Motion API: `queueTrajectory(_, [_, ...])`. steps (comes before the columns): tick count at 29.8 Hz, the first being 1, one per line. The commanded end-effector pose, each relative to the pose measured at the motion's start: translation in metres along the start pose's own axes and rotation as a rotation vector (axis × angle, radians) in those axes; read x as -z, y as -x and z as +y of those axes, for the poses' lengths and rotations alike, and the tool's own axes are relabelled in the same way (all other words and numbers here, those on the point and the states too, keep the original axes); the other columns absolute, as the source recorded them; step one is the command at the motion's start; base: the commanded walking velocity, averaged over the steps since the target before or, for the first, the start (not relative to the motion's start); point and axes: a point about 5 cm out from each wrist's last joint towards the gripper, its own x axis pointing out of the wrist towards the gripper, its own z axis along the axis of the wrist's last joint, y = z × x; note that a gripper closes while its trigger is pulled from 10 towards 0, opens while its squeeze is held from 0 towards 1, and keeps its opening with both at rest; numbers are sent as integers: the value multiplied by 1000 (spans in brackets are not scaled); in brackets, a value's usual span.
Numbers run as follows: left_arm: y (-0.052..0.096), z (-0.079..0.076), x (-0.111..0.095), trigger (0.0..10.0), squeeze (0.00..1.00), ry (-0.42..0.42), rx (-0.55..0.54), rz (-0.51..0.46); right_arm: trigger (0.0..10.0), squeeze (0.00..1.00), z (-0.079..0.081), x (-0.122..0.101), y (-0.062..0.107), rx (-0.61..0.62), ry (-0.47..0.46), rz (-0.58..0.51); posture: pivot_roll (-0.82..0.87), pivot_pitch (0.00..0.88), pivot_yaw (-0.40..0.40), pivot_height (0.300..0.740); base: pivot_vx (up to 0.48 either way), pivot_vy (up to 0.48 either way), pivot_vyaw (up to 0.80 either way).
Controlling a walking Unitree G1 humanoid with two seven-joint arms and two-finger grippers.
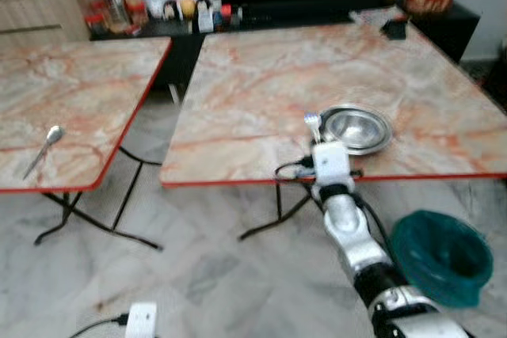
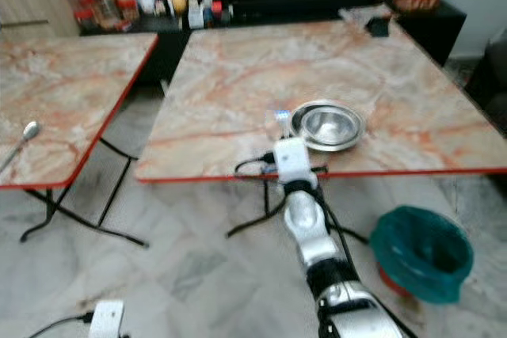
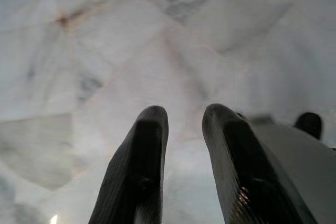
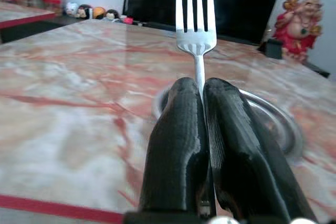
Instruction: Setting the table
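The larger marble-topped bench (image 1: 261,77) stretches ahead of the right hand (image 4: 202,90), its red-edged near rim just under the wrist, and a second bench (image 1: 79,93) stands well off to the hand's left with a spoon (image 1: 43,148) lying on it. Just beyond and slightly to the right of the hand sits the steel bowl (image 1: 358,127) on its shallow plate, close to the bench's near edge. The right hand is clenched on the fork (image 4: 196,14), the handle pinched between the two black fingers (image 4: 178,145) and the tines pointing up and forward. The step in hand looks like placing the fork beside the bowl. The next move, as I judge it, calls for lowering the hand over the bare bench top just left of the plate, tipping the fork flat and only then letting go, so it does not clatter against the rim or slide off the edge. The left hand (image 3: 184,161) hangs idle over the pale tiled floor (image 3: 131,40), slightly parted and grasping nothing
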Motion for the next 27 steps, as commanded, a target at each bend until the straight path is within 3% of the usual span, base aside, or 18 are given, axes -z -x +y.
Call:
queueTrajectory(1, [0,8,1,10000,0,-1,-20,3,10000,0,10,-7,-2,-21,-13,-17,4,0,75,740,0,-439,0])
queueTrajectory(7, [0,7,1,10000,0,0,-18,6,10000,0,8,-5,-1,-13,-14,-12,3,5,78,740,0,-424,0])
queueTrajectory(14, [1,5,2,10000,0,53,2,-1,10000,0,7,-3,0,-7,-16,0,6,7,76,740,0,0,0])
queueTrajectory(21, [0,7,0,10000,0,48,-11,-13,10000,0,5,-1,0,5,-26,12,3,12,74,740,0,0,0])
queueTrajectory(27, [0,7,-1,10000,0,50,-13,-19,10000,0,7,-1,0,-7,-38,15,2,13,72,740,374,0,-450])
